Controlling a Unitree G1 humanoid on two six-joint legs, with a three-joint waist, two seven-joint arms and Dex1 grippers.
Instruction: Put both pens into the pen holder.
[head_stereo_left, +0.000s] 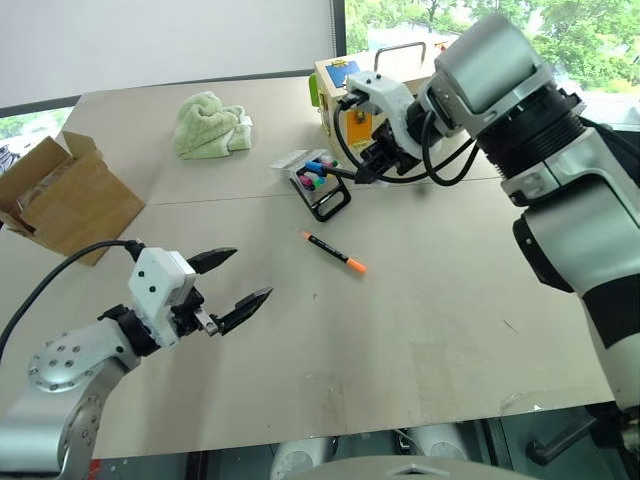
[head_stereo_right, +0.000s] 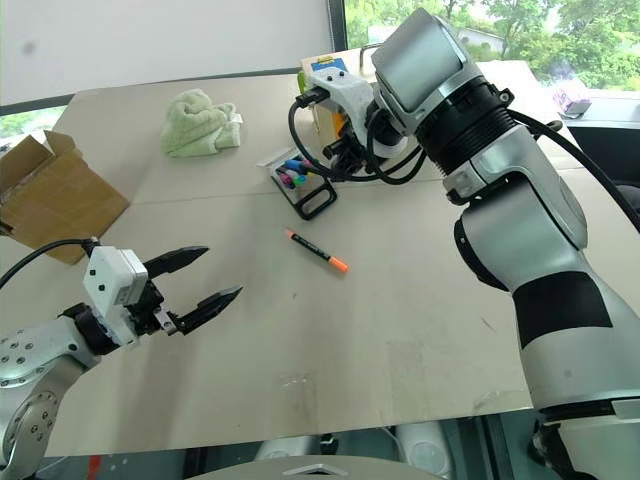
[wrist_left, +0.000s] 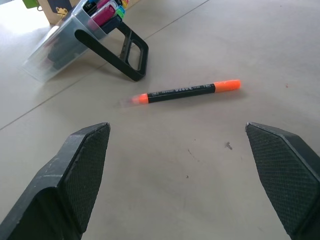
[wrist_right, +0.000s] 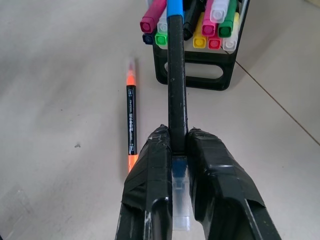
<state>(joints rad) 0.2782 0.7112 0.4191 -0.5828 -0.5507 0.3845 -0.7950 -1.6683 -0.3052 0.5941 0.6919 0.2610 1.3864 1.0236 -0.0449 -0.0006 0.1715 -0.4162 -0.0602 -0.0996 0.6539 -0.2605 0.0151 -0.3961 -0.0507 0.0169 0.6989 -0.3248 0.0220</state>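
Observation:
My right gripper (wrist_right: 174, 135) is shut on a black-barrelled pen (wrist_right: 176, 75). The pen's blue tip reaches the mouth of the pen holder (wrist_right: 192, 86), among the coloured markers bunched there. The small holder (head_stereo_left: 330, 202) has a black loop handle and lies tipped on the table in front of the wooden box. The other pen (head_stereo_left: 335, 252), black with orange ends, lies flat on the table a little nearer than the holder. It also lies beyond my left gripper (wrist_left: 176, 129). My left gripper (head_stereo_left: 252, 272) hovers open and empty over the near left of the table.
A wooden box with coloured doors (head_stereo_left: 345, 85) stands right behind the holder. A green towel (head_stereo_left: 210, 122) lies at the back, and an open cardboard box (head_stereo_left: 65, 195) sits at the far left. The table's front edge runs just below my left arm.

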